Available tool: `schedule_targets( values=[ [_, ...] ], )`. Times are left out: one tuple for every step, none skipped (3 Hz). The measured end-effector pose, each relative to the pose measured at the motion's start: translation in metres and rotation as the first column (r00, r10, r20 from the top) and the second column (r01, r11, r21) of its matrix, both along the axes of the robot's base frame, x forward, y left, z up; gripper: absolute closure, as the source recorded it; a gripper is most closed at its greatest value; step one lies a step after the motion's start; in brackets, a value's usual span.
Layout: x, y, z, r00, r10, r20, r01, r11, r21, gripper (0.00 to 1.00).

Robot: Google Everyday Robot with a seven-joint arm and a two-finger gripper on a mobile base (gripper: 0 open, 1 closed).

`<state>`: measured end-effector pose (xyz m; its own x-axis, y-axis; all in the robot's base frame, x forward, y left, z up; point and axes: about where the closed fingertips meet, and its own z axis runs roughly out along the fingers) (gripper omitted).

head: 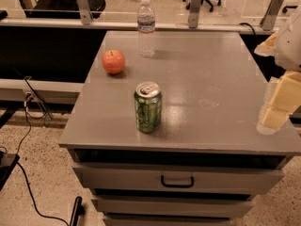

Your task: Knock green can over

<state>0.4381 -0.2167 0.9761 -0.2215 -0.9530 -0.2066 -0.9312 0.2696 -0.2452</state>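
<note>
The green can (pixel 148 107) stands upright near the front edge of the grey cabinet top (pixel 207 79), left of its middle. It has green patterned sides and a silver top with a pull tab. My gripper (pixel 277 108) enters from the right edge of the camera view, pale and blurred, over the cabinet's right front part. It is well to the right of the can and does not touch it.
A clear plastic water bottle (pixel 146 27) stands at the back of the top. A red-orange apple (pixel 113 61) lies behind and left of the can. Drawers (pixel 177 179) are below the front edge. Cables (pixel 28 126) run on the floor at left.
</note>
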Motion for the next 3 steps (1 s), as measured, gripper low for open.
schedule_targets(
  values=[
    [0.0, 0.0, 0.0, 1.0, 0.0, 0.0, 0.0, 1.0, 0.0, 0.0],
    [0.005, 0.007, 0.003, 0.9987, 0.024, 0.045, -0.026, 0.998, 0.06, 0.0],
    [0.024, 0.021, 0.005, 0.9877, 0.08, 0.134, -0.106, 0.975, 0.195, 0.0]
  ],
)
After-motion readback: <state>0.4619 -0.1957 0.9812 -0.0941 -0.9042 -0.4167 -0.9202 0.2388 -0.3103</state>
